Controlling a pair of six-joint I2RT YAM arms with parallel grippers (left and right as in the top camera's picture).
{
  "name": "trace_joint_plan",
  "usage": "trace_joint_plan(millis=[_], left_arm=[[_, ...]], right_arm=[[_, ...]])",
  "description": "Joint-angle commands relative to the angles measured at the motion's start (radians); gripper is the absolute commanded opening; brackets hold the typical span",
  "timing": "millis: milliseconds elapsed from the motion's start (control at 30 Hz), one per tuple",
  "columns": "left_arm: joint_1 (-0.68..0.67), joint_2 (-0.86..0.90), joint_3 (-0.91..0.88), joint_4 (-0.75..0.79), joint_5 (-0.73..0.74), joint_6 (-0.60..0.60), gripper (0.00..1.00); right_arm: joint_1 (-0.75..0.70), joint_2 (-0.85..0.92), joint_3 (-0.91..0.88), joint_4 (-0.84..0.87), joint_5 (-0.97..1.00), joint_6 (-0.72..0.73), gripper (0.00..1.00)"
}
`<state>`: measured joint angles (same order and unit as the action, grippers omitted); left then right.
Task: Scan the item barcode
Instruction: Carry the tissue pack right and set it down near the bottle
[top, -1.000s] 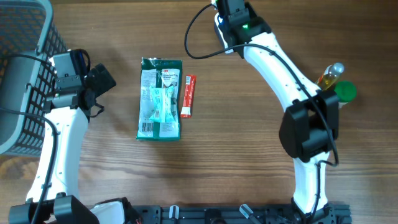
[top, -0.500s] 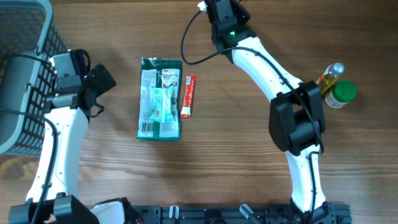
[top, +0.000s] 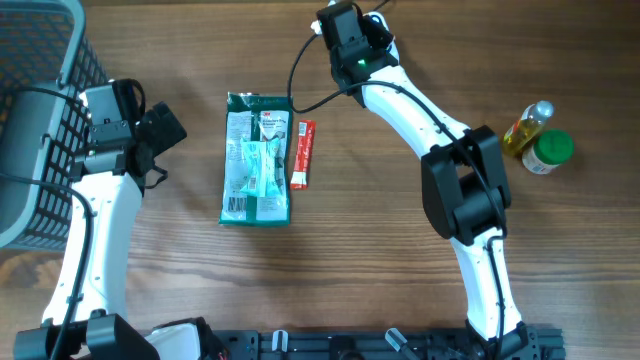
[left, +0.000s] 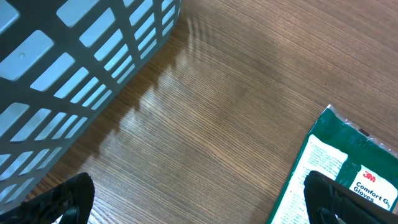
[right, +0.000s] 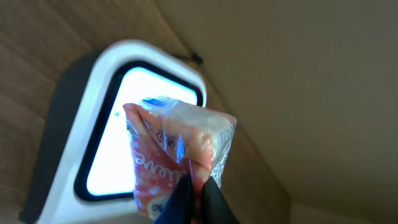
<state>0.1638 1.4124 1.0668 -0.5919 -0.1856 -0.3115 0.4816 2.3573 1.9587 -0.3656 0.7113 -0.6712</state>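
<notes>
Well, my right jaws are clenched on a pink pouch (right: 177, 155), holding it just before the lit window of the scanner (right: 93, 124), up at the far side of the wood-grain worktop (top: 380, 260). My left jaws hang released over bare wood beside the grey basket (top: 40, 120). Mid-worktop lie a green packet (top: 257, 158), reading "3M Comfort G… Gloves", and a red stick sachet (top: 303, 154) just beside it. An oil bottle (top: 530, 122) and a green-lidded jar (top: 549, 150) stand together at my right. The pouch's print is too blurred to read.
</notes>
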Motion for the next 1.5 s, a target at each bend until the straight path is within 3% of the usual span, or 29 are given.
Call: trace_joint_plan(millis=[0,133,300,467,633,867,900,967,1133,1200,1300,1400,1467], left_arm=[[0.005,-0.004,0.014,0.000,0.005,0.016,1.00],[0.005,-0.004,0.014,0.000,0.005,0.016,1.00],[0.005,-0.004,0.014,0.000,0.005,0.016,1.00],[0.005,-0.004,0.014,0.000,0.005,0.016,1.00],[0.005,-0.004,0.014,0.000,0.005,0.016,1.00],[0.005,-0.004,0.014,0.000,0.005,0.016,1.00],[0.005,-0.004,0.014,0.000,0.005,0.016,1.00],[0.005,-0.004,0.014,0.000,0.005,0.016,1.00],[0.005,-0.004,0.014,0.000,0.005,0.016,1.00],[0.005,-0.004,0.014,0.000,0.005,0.016,1.00],[0.005,-0.004,0.014,0.000,0.005,0.016,1.00],[0.005,-0.004,0.014,0.000,0.005,0.016,1.00],[0.005,-0.004,0.014,0.000,0.005,0.016,1.00]], right_arm=[[-0.004,-0.163,0.005,-0.101,0.048,0.149,0.04],[-0.021,-0.282,0.005,-0.308,-0.039,0.330,0.04],[-0.080,-0.367,0.005,-0.700,-0.312,0.589,0.04],[-0.180,-0.362,-0.054,-0.971,-0.571,0.717,0.04],[-0.267,-0.362,-0.251,-0.963,-0.615,0.731,0.09],[-0.343,-0.362,-0.446,-0.776,-0.595,0.723,0.10],[-0.349,-0.362,-0.461,-0.745,-0.596,0.723,0.13],[-0.355,-0.362,-0.480,-0.703,-0.596,0.719,0.35],[-0.357,-0.362,-0.491,-0.622,-0.607,0.710,0.64],[-0.356,-0.362,-0.491,-0.595,-0.649,0.725,0.64],[-0.356,-0.362,-0.491,-0.587,-0.759,0.726,0.53],[-0.354,-0.361,-0.494,-0.579,-0.877,0.727,0.29],[-0.346,-0.360,-0.497,-0.575,-0.893,0.730,0.22]])
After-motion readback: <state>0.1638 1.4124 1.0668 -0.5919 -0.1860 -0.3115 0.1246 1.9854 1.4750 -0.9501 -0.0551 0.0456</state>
